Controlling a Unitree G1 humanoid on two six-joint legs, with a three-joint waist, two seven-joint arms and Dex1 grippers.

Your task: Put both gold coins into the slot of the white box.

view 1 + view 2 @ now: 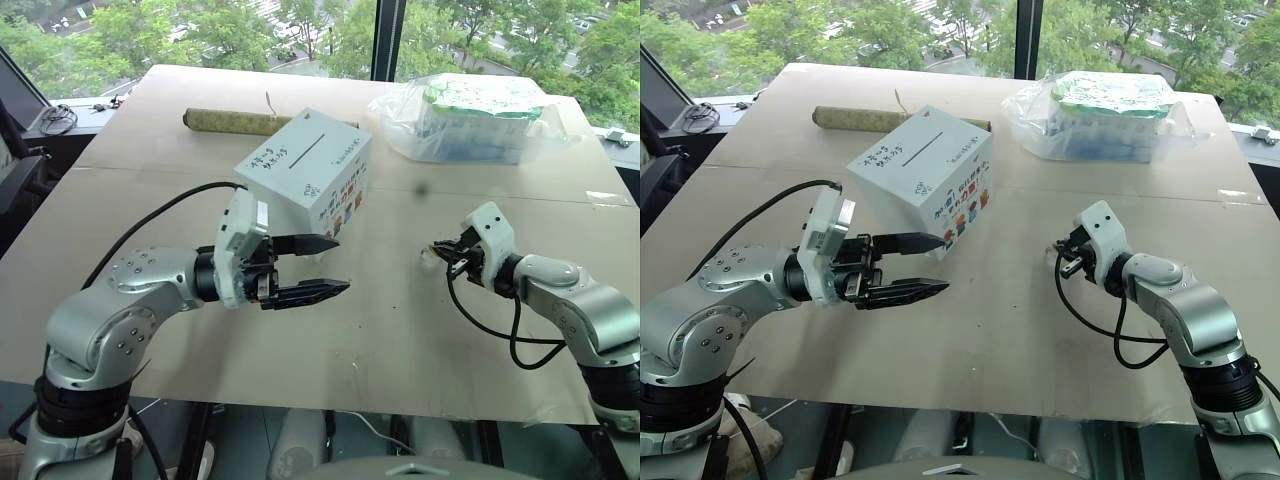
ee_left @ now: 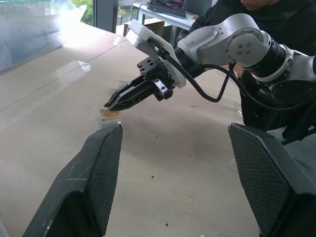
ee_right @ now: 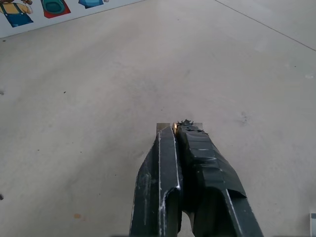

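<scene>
Left eye view. Nearest the camera is the left gripper (image 1: pixel 325 268), fingers wide apart and empty, pointing level toward 3 o'clock just in front of the white box (image 1: pixel 305 170). The box stands tilted on the table (image 1: pixel 150 120), its slot (image 1: pixel 306 150) on the upturned face, well clear of the right arm only. At 3 o'clock of the box sits the right gripper (image 1: pixel 440 250), fingers pressed together low over the table. Behind the box lie a cardboard tube (image 1: pixel 225 121) and, at 1 o'clock, a clear plastic bag (image 1: pixel 470 118).

Right eye view. Same layout; the gap between the right gripper and the box is a long stretch of bare table.

Left wrist view. Between the two broad dark fingers (image 2: pixel 89 182), the right gripper's tips come down onto a gold coin (image 2: pixel 111 113) that lies on or beside a small clear-white plastic block (image 2: pixel 105 124). Whether the tips have the coin pinched or merely press on it cannot be told here.

Right wrist view. The fingers (image 3: pixel 163 168) are closed together; a speck of gold shows at the tip seam, with a pale square edge behind it.

Risk assessment. The hold appears to be on the coin's extreme edge. A lift may let it slip out, or the block may come up with it. The slot is narrow: a coin held askew would likely strike the face and drop. The second coin I cannot locate.
</scene>
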